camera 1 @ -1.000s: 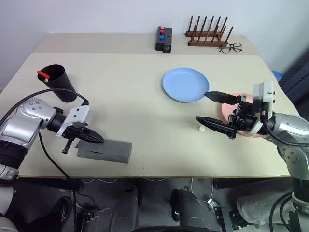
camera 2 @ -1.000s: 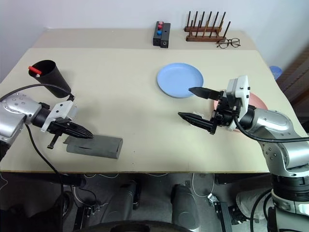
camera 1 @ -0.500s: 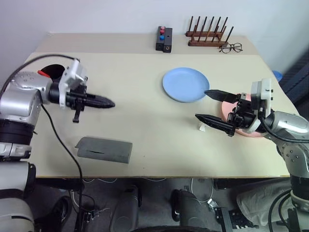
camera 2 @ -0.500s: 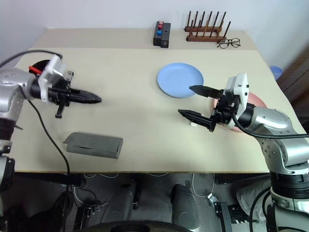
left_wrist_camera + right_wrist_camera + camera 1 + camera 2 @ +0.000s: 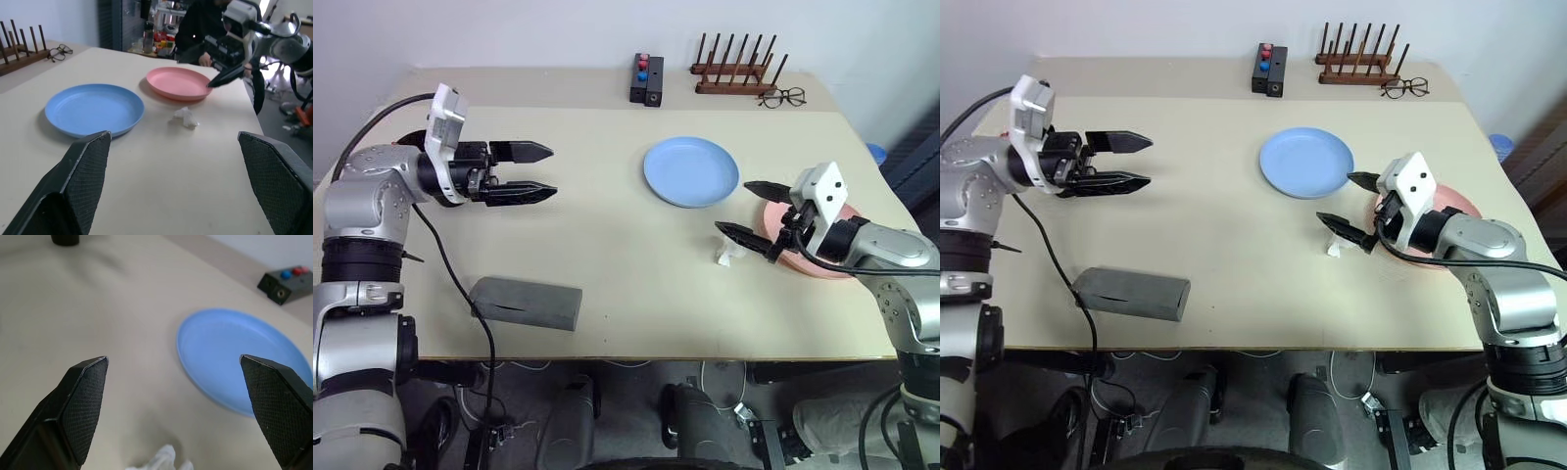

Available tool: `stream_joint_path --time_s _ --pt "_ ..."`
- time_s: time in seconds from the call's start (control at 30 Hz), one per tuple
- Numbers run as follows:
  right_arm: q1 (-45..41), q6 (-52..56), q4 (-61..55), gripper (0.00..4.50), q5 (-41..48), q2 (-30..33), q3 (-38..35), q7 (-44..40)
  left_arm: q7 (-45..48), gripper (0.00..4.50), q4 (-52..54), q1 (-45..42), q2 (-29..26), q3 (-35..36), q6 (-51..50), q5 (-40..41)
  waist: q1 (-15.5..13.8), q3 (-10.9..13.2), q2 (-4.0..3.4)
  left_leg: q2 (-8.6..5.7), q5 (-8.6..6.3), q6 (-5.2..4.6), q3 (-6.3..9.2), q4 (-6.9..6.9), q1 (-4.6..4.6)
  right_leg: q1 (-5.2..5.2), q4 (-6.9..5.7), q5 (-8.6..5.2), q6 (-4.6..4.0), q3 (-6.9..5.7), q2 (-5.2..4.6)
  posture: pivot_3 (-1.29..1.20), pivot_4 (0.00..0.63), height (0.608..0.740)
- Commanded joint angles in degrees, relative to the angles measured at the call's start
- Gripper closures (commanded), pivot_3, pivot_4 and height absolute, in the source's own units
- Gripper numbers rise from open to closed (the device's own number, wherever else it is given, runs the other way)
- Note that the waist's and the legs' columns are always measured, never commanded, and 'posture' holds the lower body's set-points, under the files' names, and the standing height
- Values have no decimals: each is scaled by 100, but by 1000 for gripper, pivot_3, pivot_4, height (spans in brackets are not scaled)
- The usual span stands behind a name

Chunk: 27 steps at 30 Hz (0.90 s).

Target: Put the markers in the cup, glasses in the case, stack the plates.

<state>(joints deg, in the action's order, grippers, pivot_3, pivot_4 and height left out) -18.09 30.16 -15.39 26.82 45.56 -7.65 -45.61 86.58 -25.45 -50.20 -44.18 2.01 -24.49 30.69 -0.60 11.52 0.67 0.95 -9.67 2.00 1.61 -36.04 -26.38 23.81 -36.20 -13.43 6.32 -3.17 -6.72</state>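
My left gripper (image 5: 540, 170) hangs above the table (image 5: 578, 235), fingers spread and empty; the grey case (image 5: 526, 304) lies at its six o'clock. The blue plate (image 5: 691, 172) sits mid-table. My right gripper (image 5: 756, 213), fingers apart, hovers at the pink plate (image 5: 824, 264)'s nine o'clock.

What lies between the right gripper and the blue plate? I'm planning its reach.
Bare tabletop between the right gripper and the blue plate, in the right wrist view.

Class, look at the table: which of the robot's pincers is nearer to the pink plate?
The right pincer. It hangs open at the pink plate's left edge, while the left pincer is far across the table, open above its left side.
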Motion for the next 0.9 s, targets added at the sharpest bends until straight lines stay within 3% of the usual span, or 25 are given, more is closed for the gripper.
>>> stream_joint_path --time_s 0.03,0.23,0.5,0.8,0.9 --pt "-65 485 -197 94 76 287 -7 -93 -60 99 303 40 -8 207 -195 135 0 0 0 0 0 0 0 0 0 0 0 0 0 0 0 0 150 740" --pt "-316 1155 50 94 -109 430 198 78 -78 99 644 200 30 241 -412 243 2 0 0 1 0 0 1 0 1 0 0 -9 -17 0 0 0 150 740" --pt "-280 1973 920 94 -699 1505 373 -85 -25 99 1106 519 -35 423 -830 568 0 0 0 -1 0 0 0 2 0 -2 6 -10 -18 0 -2 0 150 740" --pt "-362 2711 932 94 -789 1390 674 -1 -8 99 1216 623 -68 374 -868 563 34 -1 -1 2 0 0 0 2 2 1 1 -10 -19 1 1 0 150 740" --pt "-358 2773 1044 961 -939 1392 826 63 -3 0 1227 628 -73 369 -847 551 25 -1 -1 1 0 0 1 0 1 1 2 -10 -19 1 0 0 150 740"
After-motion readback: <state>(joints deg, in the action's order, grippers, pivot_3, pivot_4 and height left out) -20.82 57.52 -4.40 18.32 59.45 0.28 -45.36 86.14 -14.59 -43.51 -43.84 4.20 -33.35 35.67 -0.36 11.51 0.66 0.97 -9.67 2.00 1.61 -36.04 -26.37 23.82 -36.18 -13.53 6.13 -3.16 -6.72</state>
